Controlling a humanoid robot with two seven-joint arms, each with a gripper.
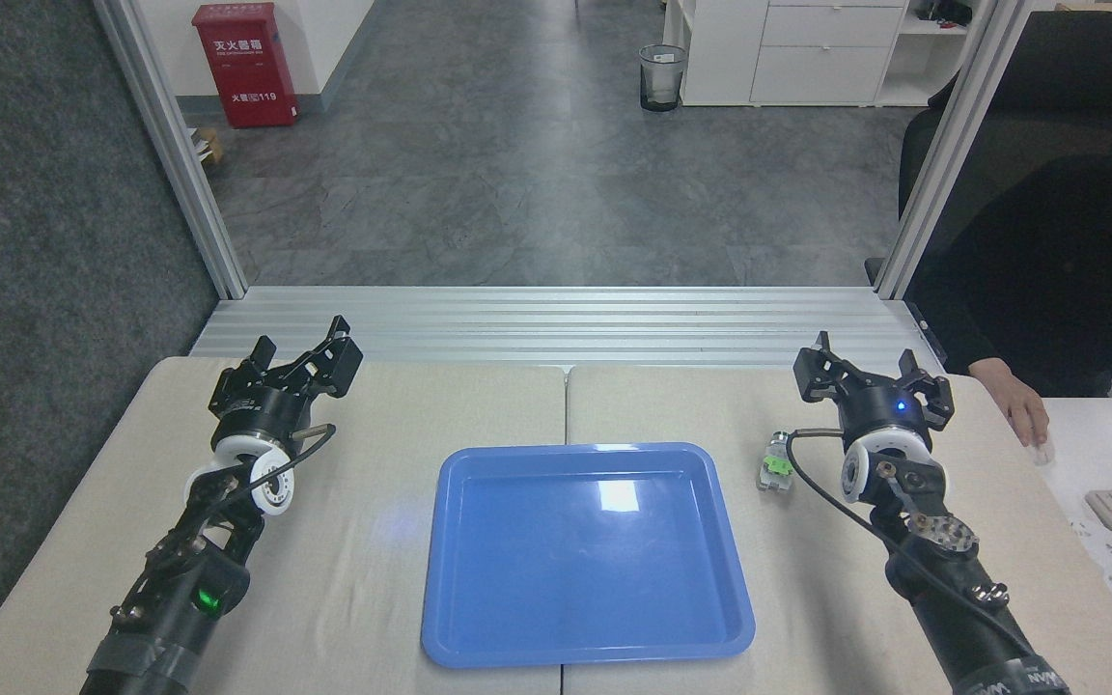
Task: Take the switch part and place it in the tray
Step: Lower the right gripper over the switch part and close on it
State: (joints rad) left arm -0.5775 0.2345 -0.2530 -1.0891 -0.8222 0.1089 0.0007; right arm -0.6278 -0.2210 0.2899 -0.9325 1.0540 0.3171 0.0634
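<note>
My right gripper (873, 378) hangs with its fingers spread apart, just right of the switch part (774, 463), which lies on the table (344, 541) beside the tray (587, 554). The tray holds nothing. My left gripper (310, 359) sits well off to the left, fingers parted, and a person's hand (1017, 408) rests at the far right.

The tray (587, 555) lies on the table (373, 579) at the centre of its near edge. The switch part (775, 464) lies on the table just beside the tray's far right corner, outside the rim.
</note>
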